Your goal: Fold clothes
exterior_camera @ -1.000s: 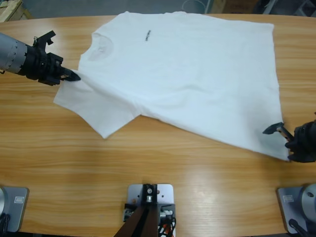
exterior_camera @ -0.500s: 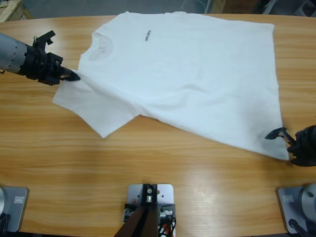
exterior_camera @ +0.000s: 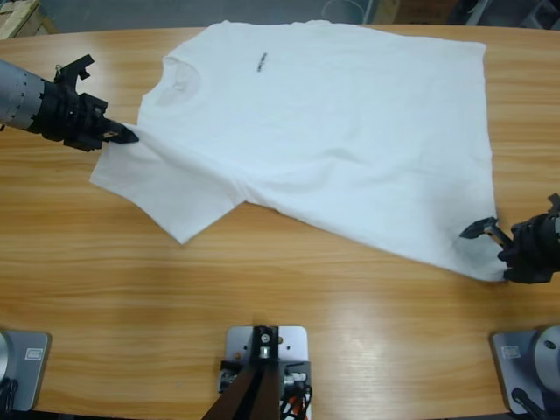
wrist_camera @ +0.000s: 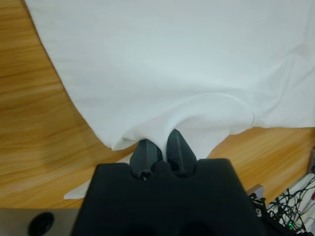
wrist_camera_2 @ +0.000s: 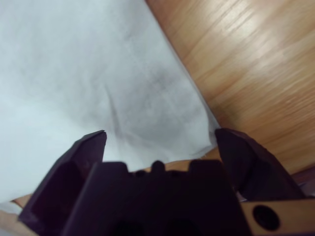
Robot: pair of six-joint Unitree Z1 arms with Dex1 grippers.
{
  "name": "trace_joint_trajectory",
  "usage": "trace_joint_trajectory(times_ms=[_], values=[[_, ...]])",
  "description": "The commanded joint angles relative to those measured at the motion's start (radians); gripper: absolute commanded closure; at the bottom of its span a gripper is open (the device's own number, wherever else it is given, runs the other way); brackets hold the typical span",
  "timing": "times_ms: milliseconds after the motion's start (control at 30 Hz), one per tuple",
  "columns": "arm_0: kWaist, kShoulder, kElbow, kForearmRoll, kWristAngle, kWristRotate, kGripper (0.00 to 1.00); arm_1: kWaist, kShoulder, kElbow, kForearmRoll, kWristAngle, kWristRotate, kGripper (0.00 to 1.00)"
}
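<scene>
T-shirt (exterior_camera: 332,131) lay spread across the tabletop (exterior_camera: 289,289), neck toward nine o'clock. Left claw (exterior_camera: 122,136) pinched its shoulder edge, probably to lift for folding; right claw (exterior_camera: 490,241), spread wide, straddled the four-o'clock hem corner.

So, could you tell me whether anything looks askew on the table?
The T-shirt lies skewed across the table, its sleeve edge bunched in the left gripper. Nothing looks damaged.

A lab or workshop: long wooden table (exterior_camera: 262,271), loose cables (wrist_camera: 295,206) by its edge.
</scene>
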State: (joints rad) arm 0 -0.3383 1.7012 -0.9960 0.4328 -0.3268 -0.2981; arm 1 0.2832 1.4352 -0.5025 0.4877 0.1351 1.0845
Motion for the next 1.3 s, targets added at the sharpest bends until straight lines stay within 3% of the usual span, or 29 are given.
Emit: trace_joint_trajectory(times_ms=[33, 133, 200, 267, 633, 1000, 1300], values=[[0.015, -0.001, 0.014, 0.019, 0.002, 0.020, 1.000, 0.044, 0.021, 0.004, -0.011, 0.029, 0.018, 0.308], [0.021, -0.005, 0.013, 0.021, 0.002, 0.021, 1.000, 0.050, 0.010, 0.004, -0.024, 0.041, 0.017, 0.646], [0.025, -0.008, 0.013, 0.023, 0.002, 0.022, 1.000, 0.059, -0.002, 0.008, -0.037, 0.046, 0.015, 0.708], [0.027, -0.009, 0.013, 0.024, 0.002, 0.024, 1.000, 0.066, -0.020, 0.017, -0.058, 0.051, 0.011, 0.983], [0.030, -0.009, 0.012, 0.026, 0.000, 0.027, 1.000, 0.070, -0.102, 0.116, -0.221, 0.098, -0.043, 1.000], [0.056, -0.021, -0.003, 0.026, 0.000, 0.027, 1.000, 0.067, -0.175, 0.087, -0.210, 0.110, -0.065, 1.000], [0.091, -0.044, -0.006, 0.035, -0.003, 0.042, 1.000, -0.041, -0.206, -0.016, -0.136, 0.133, -0.172, 1.000]])
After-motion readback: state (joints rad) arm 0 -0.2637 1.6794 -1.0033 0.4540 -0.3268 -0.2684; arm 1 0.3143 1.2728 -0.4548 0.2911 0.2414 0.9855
